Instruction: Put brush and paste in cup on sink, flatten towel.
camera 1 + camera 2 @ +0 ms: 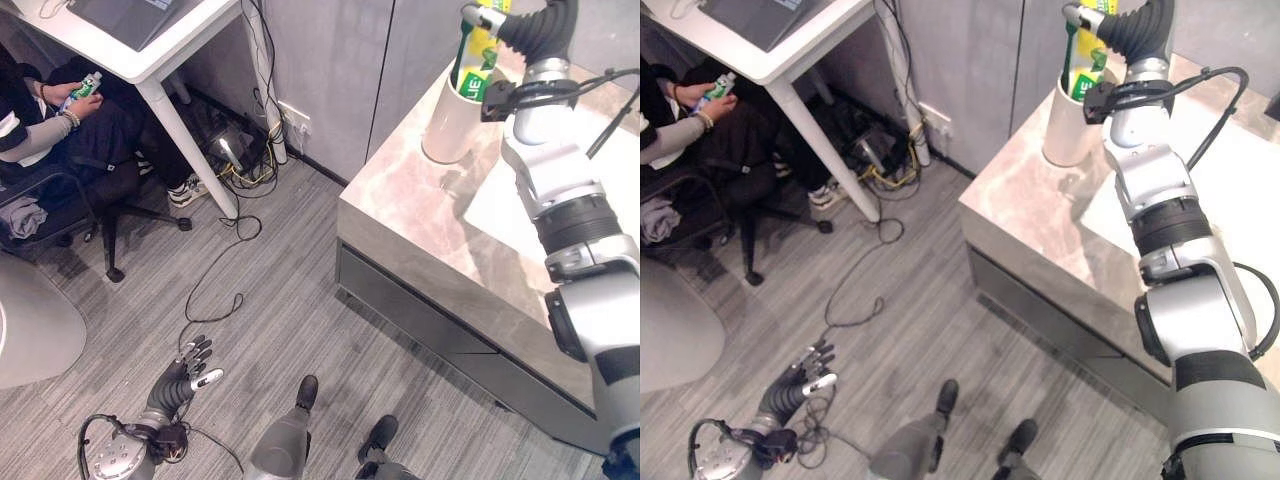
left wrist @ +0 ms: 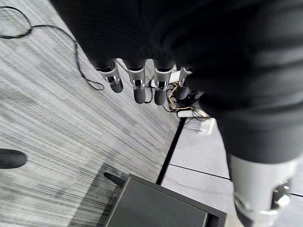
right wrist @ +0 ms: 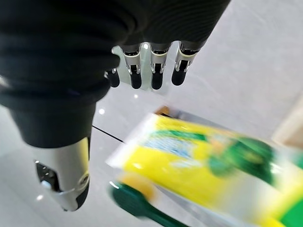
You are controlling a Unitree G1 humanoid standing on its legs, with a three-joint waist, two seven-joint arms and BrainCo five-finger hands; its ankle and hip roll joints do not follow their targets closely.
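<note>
Toothpaste (image 1: 1098, 66) and green brush (image 1: 1070, 55) stand in the white cup (image 1: 1068, 125) on the marble counter (image 1: 1040, 215). Right hand (image 3: 142, 71) hovers above, fingers straight, released. It should lift straight up so nothing tips. Left hand (image 1: 190, 375) hangs relaxed near the floor.

Left arm: enters at the lower left of the head views and hangs low. The left hand (image 1: 190, 375) sits near the bottom left of the frame, fingers (image 2: 138, 87) straight and slightly spread, holding nothing.

Right arm: runs up the right side of the frame, extended to the upper right. The right hand (image 1: 1087, 17) is at the top edge; its fingers (image 3: 156, 78) appear straight, though partly cropped in the head views.
</note>
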